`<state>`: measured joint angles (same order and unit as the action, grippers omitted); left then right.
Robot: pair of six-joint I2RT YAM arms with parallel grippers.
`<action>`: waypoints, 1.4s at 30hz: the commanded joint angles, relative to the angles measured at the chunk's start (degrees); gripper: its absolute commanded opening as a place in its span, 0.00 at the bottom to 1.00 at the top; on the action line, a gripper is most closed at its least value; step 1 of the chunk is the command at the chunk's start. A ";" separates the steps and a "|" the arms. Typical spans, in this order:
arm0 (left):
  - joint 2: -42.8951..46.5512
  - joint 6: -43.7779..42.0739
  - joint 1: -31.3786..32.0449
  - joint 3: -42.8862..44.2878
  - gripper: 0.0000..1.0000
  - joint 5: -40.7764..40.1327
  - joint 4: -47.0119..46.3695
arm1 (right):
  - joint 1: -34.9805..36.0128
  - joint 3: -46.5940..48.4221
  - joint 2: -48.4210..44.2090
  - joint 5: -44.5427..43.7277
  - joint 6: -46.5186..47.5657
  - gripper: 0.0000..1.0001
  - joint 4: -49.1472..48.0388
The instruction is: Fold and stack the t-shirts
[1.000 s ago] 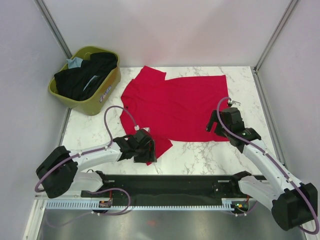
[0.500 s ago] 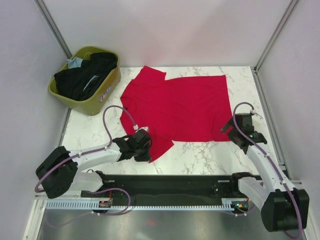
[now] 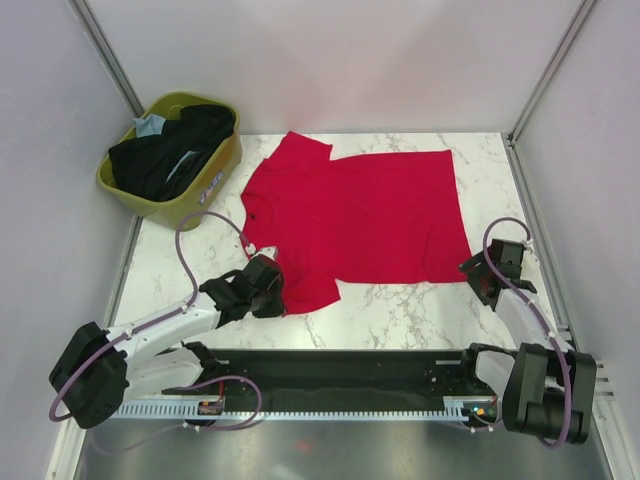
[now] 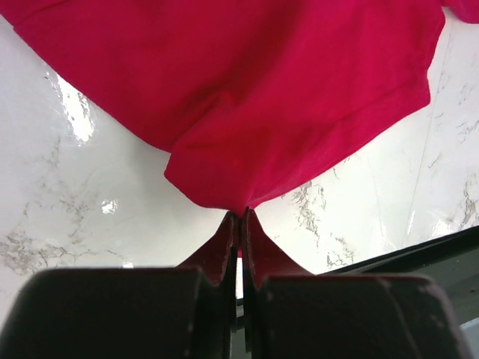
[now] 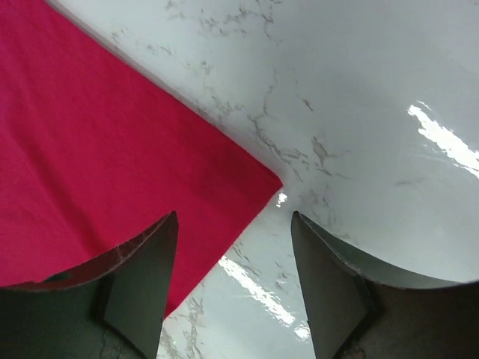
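Observation:
A bright red t-shirt [image 3: 360, 215] lies spread flat on the marble table. My left gripper [image 3: 268, 292] is at its near left corner, shut on a pinch of the red cloth [image 4: 224, 179], which bunches at the fingertips of the left gripper [image 4: 241, 213]. My right gripper [image 3: 478, 272] is open at the shirt's near right corner. In the right wrist view that corner [image 5: 254, 183] lies just ahead of the open right gripper [image 5: 233, 217], and nothing is held. More t-shirts, black ones [image 3: 165, 150] and a light blue one [image 3: 150, 125], lie in the basket.
An olive-green basket [image 3: 205, 185] stands at the far left corner. Bare marble [image 3: 400, 310] shows along the near edge, in front of the black base rail [image 3: 340, 375]. Frame posts and walls close in the table's sides.
The left gripper closed on the shirt's near left edge and drew it to the left. The right arm swung right and nearer, to the shirt's near right corner, and its jaws narrowed.

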<state>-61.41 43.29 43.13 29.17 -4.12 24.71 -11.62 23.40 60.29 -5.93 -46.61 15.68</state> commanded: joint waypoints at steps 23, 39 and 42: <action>5.77 -2.25 -1.12 3.17 0.02 0.78 5.94 | -1.39 -1.60 0.10 5.23 3.10 0.00 -4.71; 15.53 -0.22 -0.68 16.97 0.02 5.70 25.12 | -1.39 5.78 -22.76 7.96 5.74 0.00 17.44; 13.69 -1.71 -0.68 19.52 0.02 5.18 25.74 | -1.39 7.53 -24.08 6.90 6.53 0.00 18.68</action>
<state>-46.44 42.41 42.24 45.32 0.30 46.96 -12.88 27.35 37.45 1.72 -41.71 30.81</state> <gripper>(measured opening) 0.032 0.007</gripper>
